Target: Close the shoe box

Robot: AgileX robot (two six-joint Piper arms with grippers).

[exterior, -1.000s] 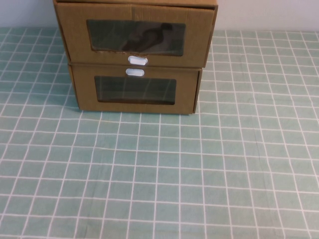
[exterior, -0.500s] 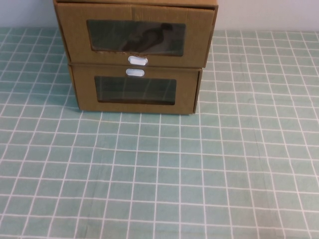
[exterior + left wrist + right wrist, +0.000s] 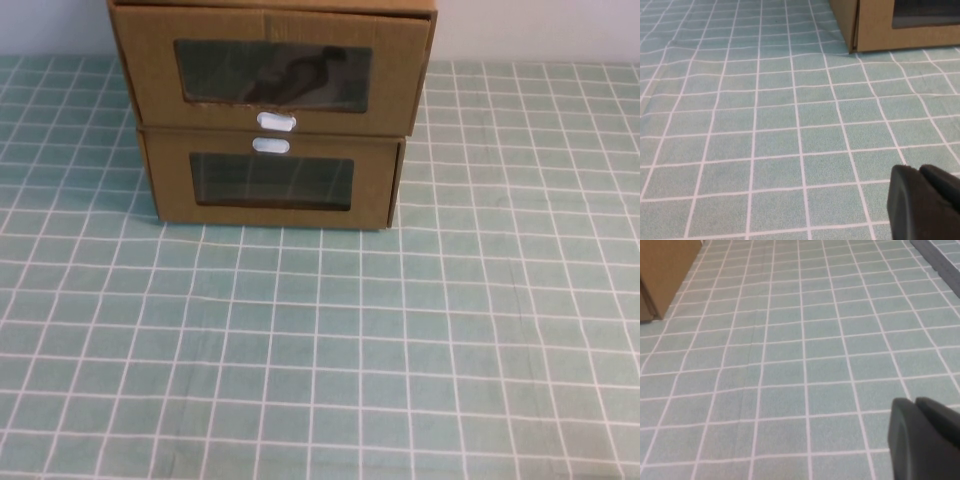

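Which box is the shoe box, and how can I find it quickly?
On the green checked tablecloth two brown cardboard boxes are stacked at the far side. The shoe box is the upper one, on top of the lower box. Its white pull tab sits below its window; the lower box's is above. The left gripper and right gripper hover over the cloth, away from both boxes.

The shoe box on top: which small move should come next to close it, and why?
Probably raise the left gripper toward the shoe box front: its drawer juts out over the lower box, and both this one and the right gripper sit low over the tablecloth, away from it.
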